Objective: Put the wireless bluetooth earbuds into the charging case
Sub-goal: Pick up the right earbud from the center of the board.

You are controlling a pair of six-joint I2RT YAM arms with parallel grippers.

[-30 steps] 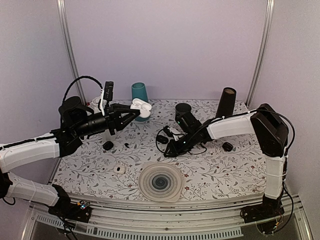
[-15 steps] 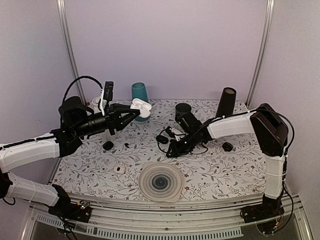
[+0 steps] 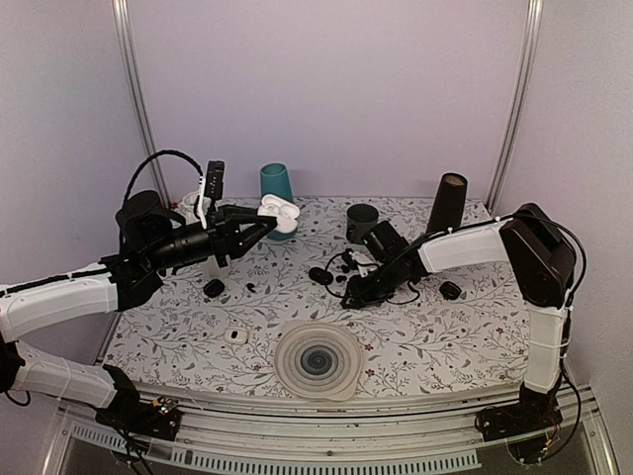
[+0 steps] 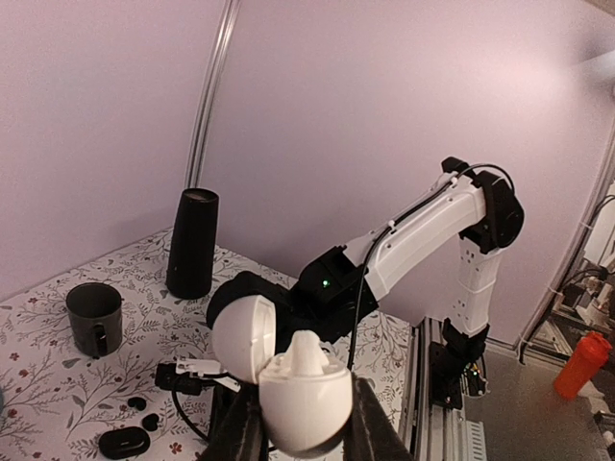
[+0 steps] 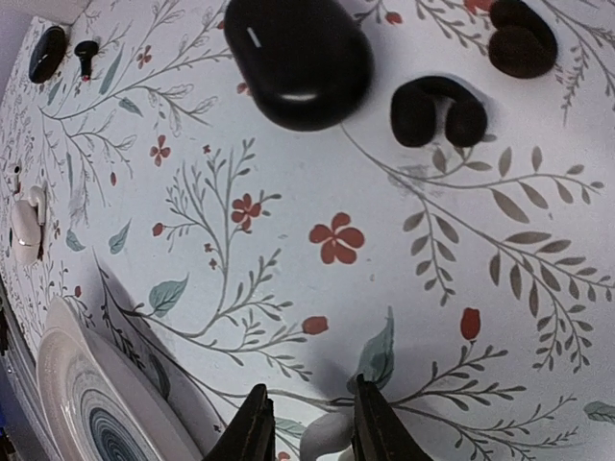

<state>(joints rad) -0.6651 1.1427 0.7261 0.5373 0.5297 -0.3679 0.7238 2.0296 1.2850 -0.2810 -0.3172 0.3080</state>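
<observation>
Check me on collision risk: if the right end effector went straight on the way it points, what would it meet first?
Probably the floral tabletop just ahead of the right end effector, which has a white earbud between its open fingers; beyond, the black case. Depth is unclear.

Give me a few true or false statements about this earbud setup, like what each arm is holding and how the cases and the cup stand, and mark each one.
1. The left gripper holds an open white charging case. True.
2. The black case lying ahead of the right gripper is open. False: its lid is shut.
3. A white earbud sits between the right gripper's fingers. True.
4. The teal cup lies on its side. False: it stands upright.
</observation>
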